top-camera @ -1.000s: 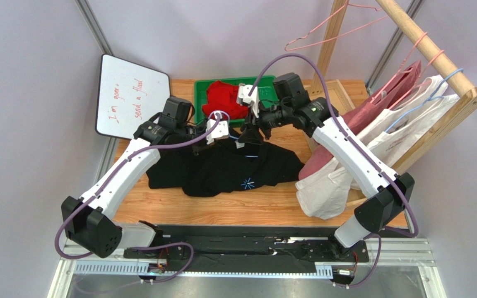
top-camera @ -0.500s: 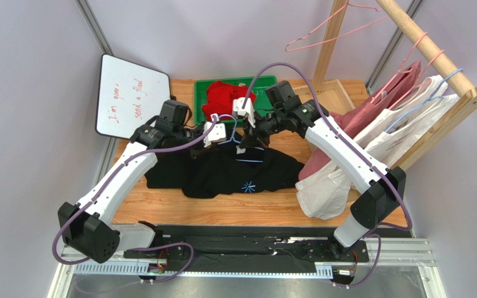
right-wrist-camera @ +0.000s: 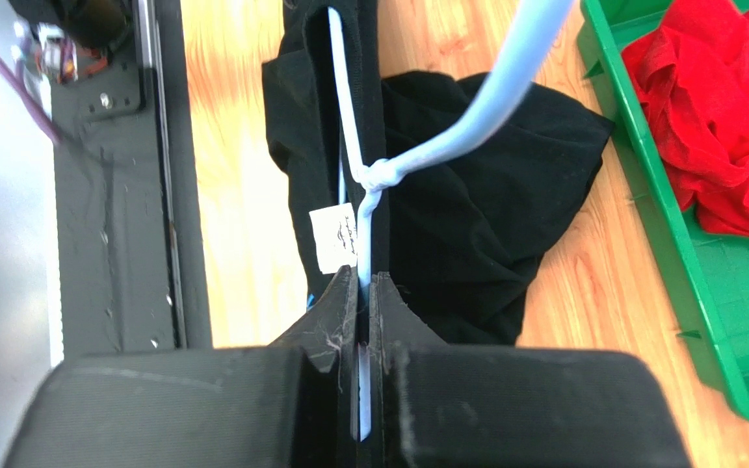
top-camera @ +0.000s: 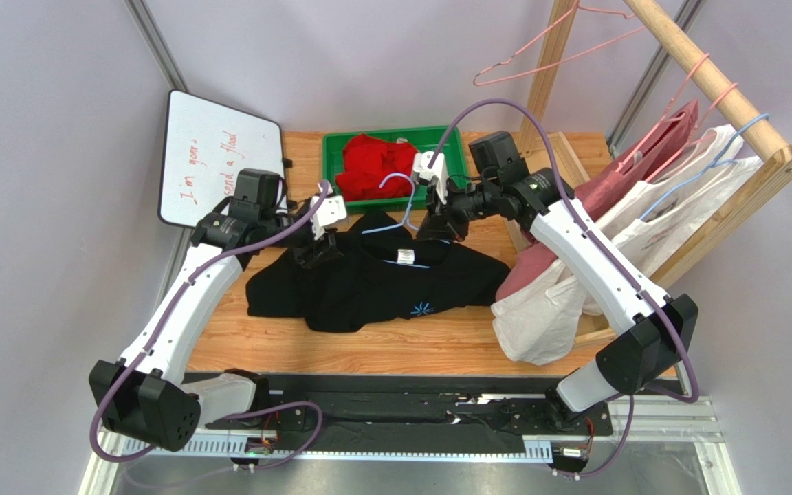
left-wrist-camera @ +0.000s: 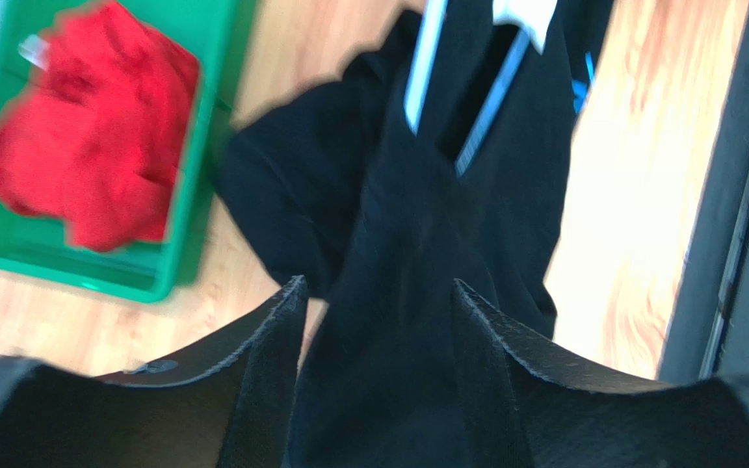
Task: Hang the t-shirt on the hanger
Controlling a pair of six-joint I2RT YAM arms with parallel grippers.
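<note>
Half-threaded: the thin light-blue wire hanger (top-camera: pixel 408 211) sits part-way into the black short-sleeved t-shirt (top-camera: pixel 369 289), not yet seated.
Top view: the t-shirt lies crumpled mid-desk (top-camera: pixel 452 345), the hanger's hook poking from its collar toward twelve o'clock. Left wrist: the left tool (left-wrist-camera: pixel 378 288) stands spread, black cloth loose between its fingers. Right wrist: the right tool (right-wrist-camera: pixel 361 283) is pressed together on the hanger's wire beside the white neck tag (right-wrist-camera: pixel 334 239). Both hanger ends already run inside toward the shoulders.

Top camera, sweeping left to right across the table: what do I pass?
Whiteboard → left gripper → red garment → right gripper → hanging shirts. The t-shirt and hanger span the middle, so they're left out.
</note>
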